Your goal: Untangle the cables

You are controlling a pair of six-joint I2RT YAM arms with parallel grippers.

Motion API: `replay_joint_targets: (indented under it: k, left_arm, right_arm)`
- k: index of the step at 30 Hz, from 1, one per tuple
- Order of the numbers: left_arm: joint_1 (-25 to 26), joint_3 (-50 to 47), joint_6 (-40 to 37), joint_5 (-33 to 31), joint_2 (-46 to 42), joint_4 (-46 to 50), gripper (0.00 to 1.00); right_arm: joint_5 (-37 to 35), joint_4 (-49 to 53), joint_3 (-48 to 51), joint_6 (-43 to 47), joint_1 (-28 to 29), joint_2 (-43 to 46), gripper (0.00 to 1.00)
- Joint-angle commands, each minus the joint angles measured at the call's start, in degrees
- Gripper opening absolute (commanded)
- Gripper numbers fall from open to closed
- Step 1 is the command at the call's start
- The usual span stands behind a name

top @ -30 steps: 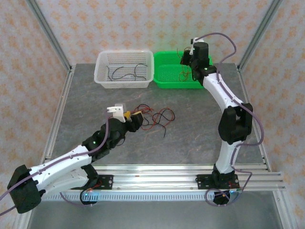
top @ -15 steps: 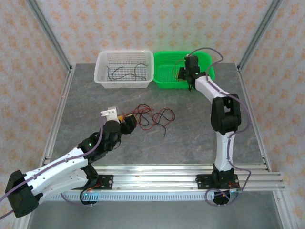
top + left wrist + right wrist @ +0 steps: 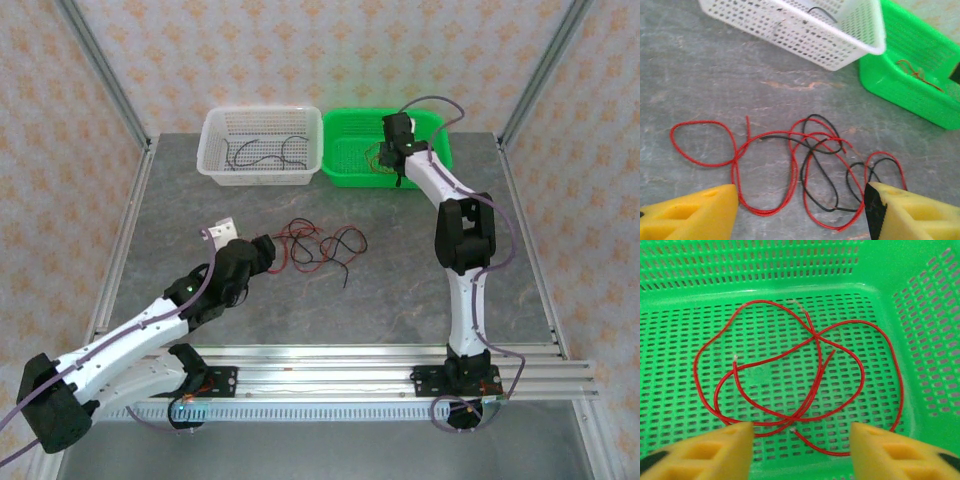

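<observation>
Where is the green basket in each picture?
Top external: green basket at the table's far edge, right of the white basket.
Left wrist: green basket in the upper right corner.
Right wrist: green basket straight ahead, close up.
Shared landmark: the red cables lying in it.

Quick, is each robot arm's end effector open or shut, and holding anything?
Left end effector: open, empty, above the tangled cables.
Right end effector: open, empty, over red cables in the green basket.
</observation>
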State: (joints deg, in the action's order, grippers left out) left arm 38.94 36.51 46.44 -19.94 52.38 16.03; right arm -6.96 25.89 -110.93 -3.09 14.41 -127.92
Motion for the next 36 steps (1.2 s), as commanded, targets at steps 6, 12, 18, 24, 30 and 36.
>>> replay_joint_targets:
  k: [6, 12, 18, 24, 30, 36]
  left_arm:
    - [-5.2, 2.51, 3.54, 3.86, 4.38, 7.83, 0.69]
    - [-8.92, 1.72, 3.54, 8.22, 9.28, 7.87, 0.66]
    - [-12.4, 0.77, 2.24, 11.24, 14.28, 3.92, 0.62]
    - [-19.87, 1.39, -0.13, 12.63, 19.62, 2.68, 0.59]
    - [-23.58, 0.93, -1.41, 14.42, 24.17, 0.18, 0.62]
    - [-25.54, 0.92, -1.7, 15.28, 27.24, -5.16, 0.63]
  right_arm:
    - [-4.52, 4.92, -0.51, -1.28, -0.1, 8.73, 0.67]
    - [-2.54, 2.84, 10.39, -2.58, 1.3, 20.97, 0.67]
    - [2.35, 1.15, 23.66, -3.74, 3.53, 33.18, 0.65]
    - [7.14, -1.37, 35.99, -5.71, 6.6, 42.34, 0.63]
    - [8.49, -2.38, 42.92, -7.32, 8.33, 47.36, 0.63]
    - [9.16, -2.94, 46.86, -8.84, 9.71, 51.19, 0.63]
